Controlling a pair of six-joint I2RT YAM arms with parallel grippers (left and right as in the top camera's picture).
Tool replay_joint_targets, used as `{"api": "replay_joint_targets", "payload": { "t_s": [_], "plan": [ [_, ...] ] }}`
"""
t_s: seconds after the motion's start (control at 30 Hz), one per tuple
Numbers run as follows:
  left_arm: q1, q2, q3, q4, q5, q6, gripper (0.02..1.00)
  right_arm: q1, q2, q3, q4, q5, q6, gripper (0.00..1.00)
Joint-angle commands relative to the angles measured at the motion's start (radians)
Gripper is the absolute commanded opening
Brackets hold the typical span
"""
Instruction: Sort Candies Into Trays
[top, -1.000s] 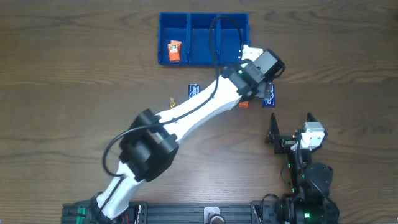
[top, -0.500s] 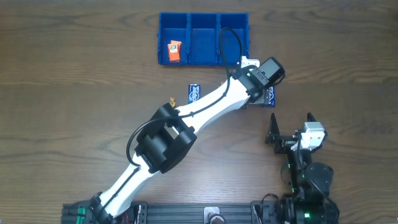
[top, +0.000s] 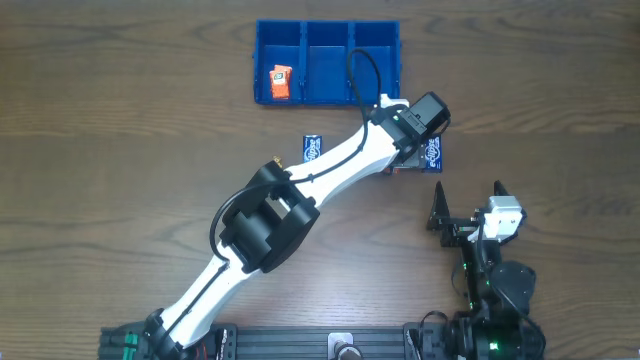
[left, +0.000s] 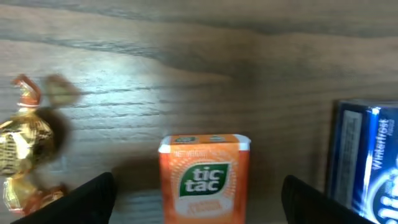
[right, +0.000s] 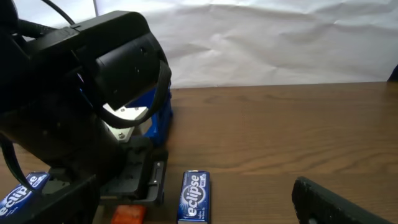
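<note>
Left end effector (left: 198, 190): low over the wooden counter (top: 120, 200), near its middle right, wide open, nothing in its grip. Between the two fingers (left: 93, 199), apart from each: an orange mint box (left: 205, 177), flat on the wood. Just beside that box on one side, a blue gum pack (left: 367, 165); farther off on the other side, a gold-wrapped candy (left: 23, 155).

Toward the far edge of the counter, a blue tray (top: 328, 30) with three compartments side by side. In its left compartment, a second orange box (top: 281, 83). Below the tray on the bare wood, a second blue pack (top: 312, 149).

Right end effector (right: 196, 205): close to its own base at the near right of the counter, spread wide, holding nothing, well apart from the tray and aimed toward the left arm's wrist and the nearer gum pack.
</note>
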Motion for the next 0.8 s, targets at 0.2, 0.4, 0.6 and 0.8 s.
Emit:
{"api": "replay_joint_targets", "payload": {
  "t_s": [0.2,0.4,0.6,0.8],
  "plan": [
    [0.003,0.03,0.018,0.002,0.007,0.036,0.7,0.002,-0.008,-0.004,-0.003,-0.001,-0.013,0.998],
    [0.002,0.03,0.018,-0.006,0.007,0.053,0.52,0.002,-0.008,-0.004,-0.003,-0.001,-0.013,0.998],
    [-0.004,0.03,0.018,-0.008,0.003,0.062,0.461,0.002,-0.008,-0.004,-0.003,-0.001,-0.013,0.998],
    [-0.011,0.03,0.018,-0.008,-0.003,0.068,0.391,0.002,-0.008,-0.004,-0.003,-0.001,-0.013,0.998]
  ]
}}
